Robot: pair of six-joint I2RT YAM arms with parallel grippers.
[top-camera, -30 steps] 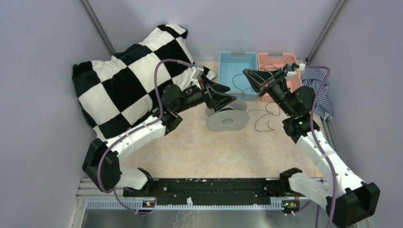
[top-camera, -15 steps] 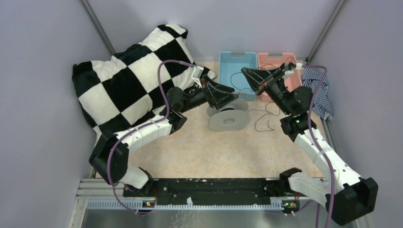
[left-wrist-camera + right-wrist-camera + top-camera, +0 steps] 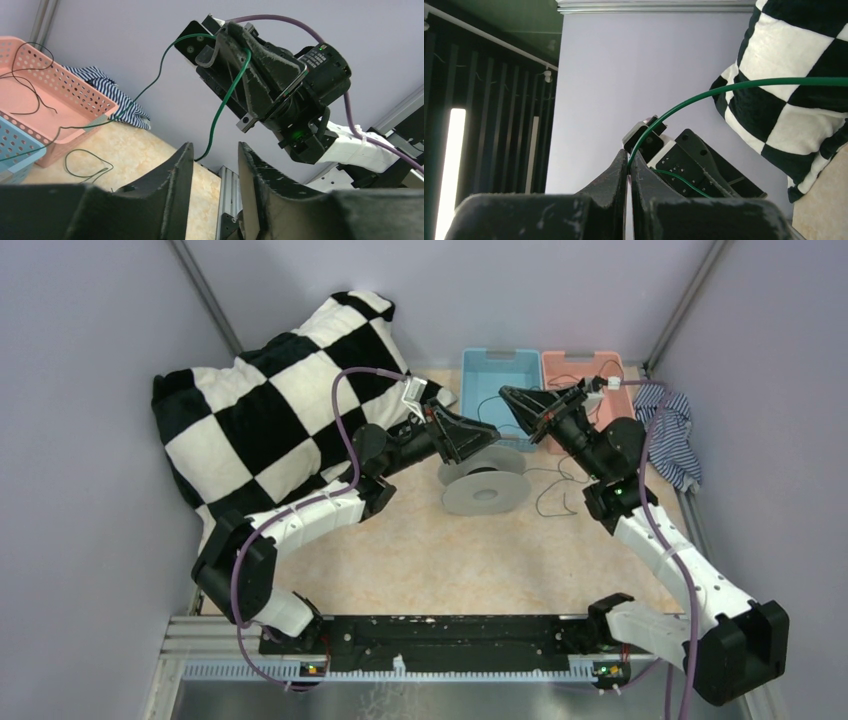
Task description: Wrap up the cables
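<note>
While the left end effector (image 3: 214, 149) gapes, right end effector (image 3: 629, 157) pinches the cable (image 3: 724, 88).

plush cloth pillow (image 3: 260, 410), perforated plastic basket (image 3: 70, 95) — scuffed matt left claw fingers (image 3: 170, 192).

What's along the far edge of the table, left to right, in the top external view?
Checkered pillow → blue bin → pink bin → striped cloth. The spool and both hands overlap the bins, so they are left out.
</note>
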